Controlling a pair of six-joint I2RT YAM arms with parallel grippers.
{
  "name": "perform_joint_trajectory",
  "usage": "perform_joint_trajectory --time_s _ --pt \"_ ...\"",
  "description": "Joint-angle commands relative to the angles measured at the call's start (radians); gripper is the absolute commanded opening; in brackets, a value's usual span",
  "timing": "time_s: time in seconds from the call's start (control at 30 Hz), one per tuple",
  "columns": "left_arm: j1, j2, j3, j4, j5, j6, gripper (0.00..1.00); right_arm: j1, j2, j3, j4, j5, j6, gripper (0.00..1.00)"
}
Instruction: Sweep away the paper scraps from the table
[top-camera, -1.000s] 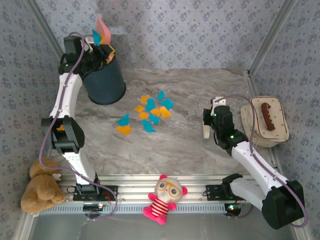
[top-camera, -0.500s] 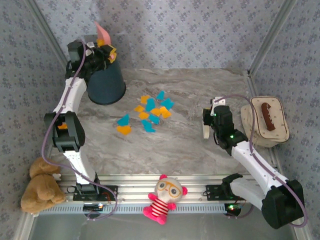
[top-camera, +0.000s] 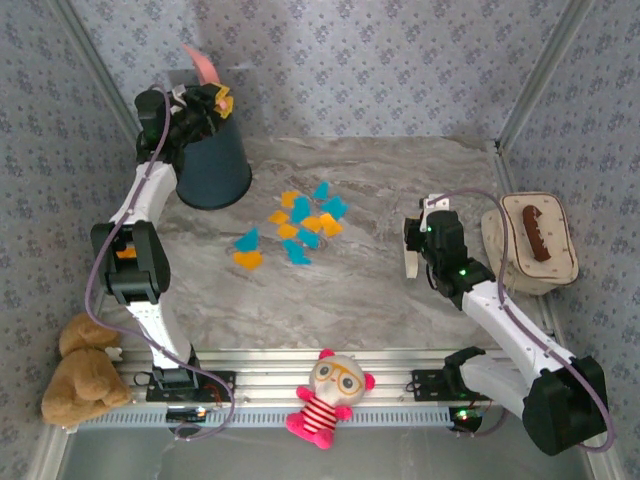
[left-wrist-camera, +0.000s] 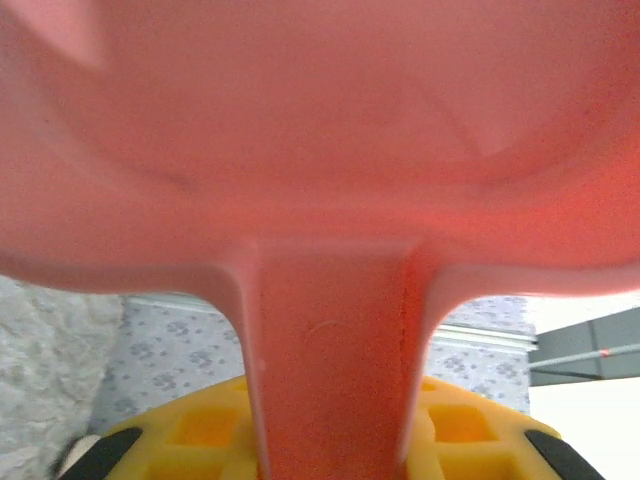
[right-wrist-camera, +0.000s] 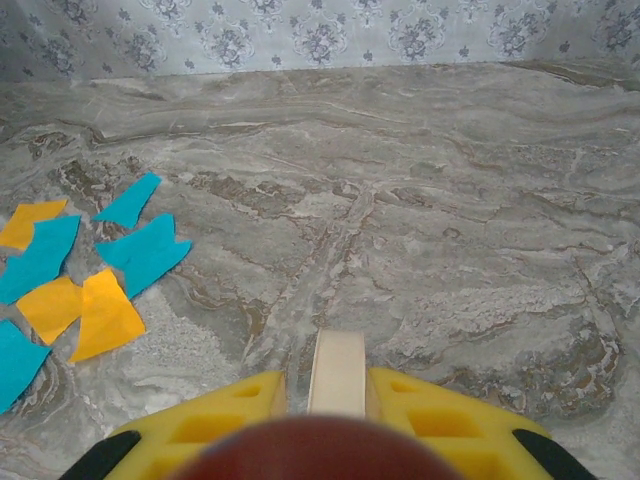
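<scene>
Marble table (top-camera: 380, 300) holds jagged paper scraps (top-camera: 300, 225); left gripper (top-camera: 210, 100) clamps pink dustpan (left-wrist-camera: 320, 150), right gripper (right-wrist-camera: 337, 402) a cream stick (right-wrist-camera: 337, 365).

"Where are the paper scraps (top-camera: 300, 225)?"

"Middle of the table (top-camera: 380, 300), in 1 loose cluster. The bucket (top-camera: 213, 165) stands behind and left of them, and the left gripper (top-camera: 212, 100) holds the dustpan (top-camera: 203, 65) above it."

"And to the right?"

"The right gripper (top-camera: 416, 245), clasping a stick (right-wrist-camera: 337, 372), then the bag (top-camera: 495, 235) at the table's right edge. A doll (top-camera: 330, 395) lies on the near rail."
</scene>
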Motion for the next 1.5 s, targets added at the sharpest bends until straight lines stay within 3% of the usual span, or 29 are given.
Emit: perform_joint_trajectory --time_s 0.0,0.27,0.4,0.8,1.0,1.2,1.33,1.47 --pt "0.007 -0.047 -0.022 0.161 0.0 -0.12 0.0 -0.007 0.0 -0.007 0.04 -0.004 0.023 0.0" --pt "0.007 -0.072 -0.075 0.259 -0.025 -0.213 0.0 -0.006 0.002 -0.009 0.044 -0.007 0.026 0.0" --pt "0.006 -0.082 -0.025 0.2 0.013 -0.138 0.0 -0.007 0.009 -0.008 0.06 -0.024 0.028 0.0" --pt "0.006 -0.264 0.064 -0.601 0.083 0.703 0.0 -0.002 0.153 0.116 0.227 -0.257 0.107 0.0" --pt "0.004 -0.406 -0.022 -1.002 -0.017 1.168 0.0 0.012 0.333 0.252 0.316 -0.399 0.205 0.0" --pt "-0.009 -0.571 -0.176 -1.213 -0.101 1.443 0.0 0.025 0.56 0.428 0.348 -0.513 0.285 0.0" --pt "-0.046 -0.662 -0.268 -1.301 -0.204 1.526 0.0 0.026 0.711 0.532 0.389 -0.571 0.349 0.0" --pt "-0.076 -0.744 -0.364 -1.318 -0.236 1.543 0.0 0.021 0.846 0.678 0.406 -0.603 0.405 0.0"
